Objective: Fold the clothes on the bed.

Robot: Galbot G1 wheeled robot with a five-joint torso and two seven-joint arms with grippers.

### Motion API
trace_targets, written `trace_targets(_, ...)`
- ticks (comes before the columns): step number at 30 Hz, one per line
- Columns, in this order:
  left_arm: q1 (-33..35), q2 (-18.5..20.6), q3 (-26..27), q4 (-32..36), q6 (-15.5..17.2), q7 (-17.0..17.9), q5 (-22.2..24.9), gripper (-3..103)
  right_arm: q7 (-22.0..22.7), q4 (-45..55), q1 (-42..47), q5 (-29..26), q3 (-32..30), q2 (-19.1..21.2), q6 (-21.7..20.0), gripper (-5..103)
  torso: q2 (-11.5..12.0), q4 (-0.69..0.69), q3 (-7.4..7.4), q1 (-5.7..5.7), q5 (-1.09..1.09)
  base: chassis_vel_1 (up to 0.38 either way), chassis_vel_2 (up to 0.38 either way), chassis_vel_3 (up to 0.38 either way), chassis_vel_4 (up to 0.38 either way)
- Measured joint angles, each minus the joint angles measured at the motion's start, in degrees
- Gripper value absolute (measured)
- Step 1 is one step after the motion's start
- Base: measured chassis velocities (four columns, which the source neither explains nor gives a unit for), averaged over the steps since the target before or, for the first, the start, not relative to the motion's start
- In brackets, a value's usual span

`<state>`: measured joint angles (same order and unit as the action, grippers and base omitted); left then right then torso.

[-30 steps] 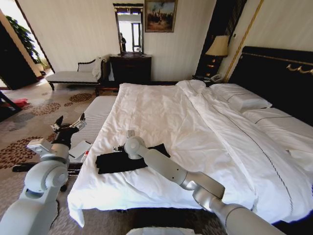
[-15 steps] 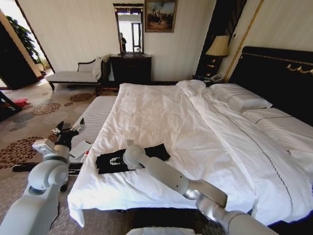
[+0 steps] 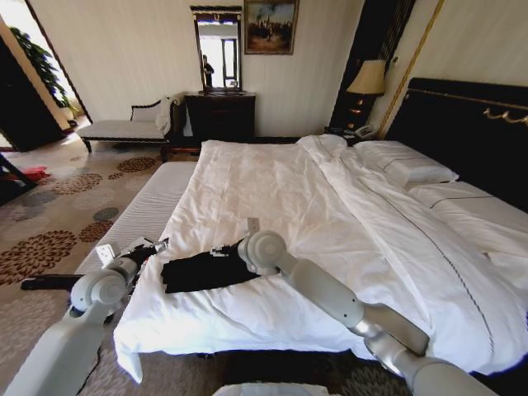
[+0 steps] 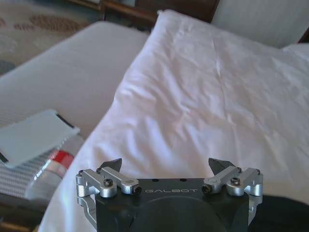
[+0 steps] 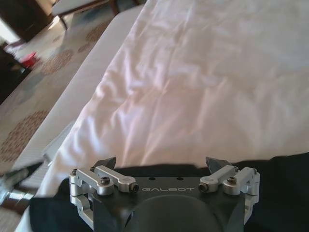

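Head view: black T-shirt [image 3: 206, 270] lies between both wide-spread grippers' fingers [image 5: 107, 163].

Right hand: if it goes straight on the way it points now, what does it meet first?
Probably the black T-shirt, which lies just under and ahead of the open right hand; beyond it is only the white bed cover. Depth is unclear.

The small cotton T-shirt [image 3: 208, 270] is plain black against the large bed's white duvet [image 3: 330, 223], which carries a thin dark stitched line along its length. The tall wooden headboard [image 3: 462, 132] is near black with gold trim. The narrow cushioned bench [image 3: 144, 214] shows fine white-grey stripes. The carpet [image 3: 49, 206] is beige with brown floral medallions.
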<state>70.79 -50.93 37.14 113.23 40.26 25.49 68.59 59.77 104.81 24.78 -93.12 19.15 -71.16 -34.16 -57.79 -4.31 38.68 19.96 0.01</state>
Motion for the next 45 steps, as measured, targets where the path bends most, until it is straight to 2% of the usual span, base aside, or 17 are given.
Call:
trace_targets(1,-0.15,0.45,-0.63,-0.24,0.91,0.45,1.44,100,-0.37,-0.11,0.37,0.88,-0.31,0.45,0.36,100,0.0,-0.01,0.0,0.0,0.01,0.0,0.0,0.0,0.0)
trace_targets(3,-1.54,1.67,-2.14,-1.24,2.23,2.55,9.56,100,-1.2,-0.44,2.12,3.87,-1.8,1.8,1.65,100,0.0,-0.01,0.0,0.0,0.01,0.0,0.0,0.0,0.0)
trace_targets(8,-4.01,2.78,-4.68,-3.18,2.34,3.07,13.58,100,-1.43,-0.42,4.25,6.33,-3.3,2.47,2.22,100,0.0,-0.02,0.0,0.0,0.0,0.0,0.0,0.0,0.0)
trace_targets(15,-5.49,3.27,-7.89,-5.61,2.28,2.52,13.45,100,-1.46,0.24,5.91,7.98,-3.63,3.19,2.45,100,-0.01,-0.01,0.0,0.0,0.0,0.0,0.0,0.0,0.0)
trace_targets(17,-5.3,2.61,-8.22,-5.62,2.17,2.75,14.92,100,-1.47,0.1,6.3,8.49,-3.77,2.73,2.54,100,-0.01,-0.02,0.0,0.0,-0.01,0.0,0.0,0.0,0.0)
trace_targets(20,-3.67,2.77,-7.82,-4.24,2.13,2.98,16.57,100,-1.47,0.04,6.52,8.78,-3.78,2.64,2.57,100,0.0,0.0,0.0,0.0,-0.02,0.0,0.0,0.0,0.0)
trace_targets(21,-1.25,3.67,-6.92,-2.27,2.08,3.05,18.02,100,-1.47,0.06,6.75,9.03,-3.79,2.71,2.59,100,0.0,-0.01,0.0,0.01,-0.01,0.0,0.0,0.0,0.0)
trace_targets(22,5.34,5.76,-4.73,1.89,2.03,3.05,20.24,100,-1.63,0.12,7.29,9.74,-4.07,2.96,2.6,100,-0.01,0.01,-0.01,-0.01,0.01,0.0,0.0,0.0,0.0)
trace_targets(29,11.25,6.28,-4.78,5.52,1.97,3.02,18.43,100,-2.11,-0.25,7.81,10.98,-4.19,2.93,2.94,100,-0.01,0.0,0.0,0.0,-0.02,0.0,0.0,0.0,0.0)
trace_targets(35,15.42,11.44,-2.81,8.24,1.96,3.04,14.86,100,-3.19,0.21,8.86,12.47,-4.87,4.64,3.51,100,-0.01,0.02,0.0,-0.01,0.0,0.0,0.0,0.0,0.0)
trace_targets(37,14.74,13.46,-1.87,9.03,1.96,2.78,13.39,100,-3.52,0.68,9.71,12.96,-6.06,5.93,3.76,100,-0.01,0.02,0.0,-0.01,-0.01,0.0,0.0,0.0,0.0)
trace_targets(40,12.64,13.83,-0.44,10.51,1.94,2.31,14.05,100,-3.87,0.78,10.29,13.39,-6.71,6.77,3.96,100,-0.01,-0.03,0.0,-0.01,-0.01,0.0,0.0,0.0,0.0)
trace_targets(44,7.59,11.45,-0.3,12.34,1.89,1.89,15.71,100,-4.75,-0.08,10.44,14.13,-6.89,7.13,4.61,100,-0.01,-0.02,0.0,0.0,0.02,0.0,0.0,0.0,0.0)
trace_targets(45,5.36,9.79,-1.61,11.71,1.89,1.77,15.54,100,-4.87,-0.39,10.39,14.2,-6.79,7.04,4.76,100,-0.01,-0.01,0.0,0.0,0.02,0.0,0.0,0.0,0.0)
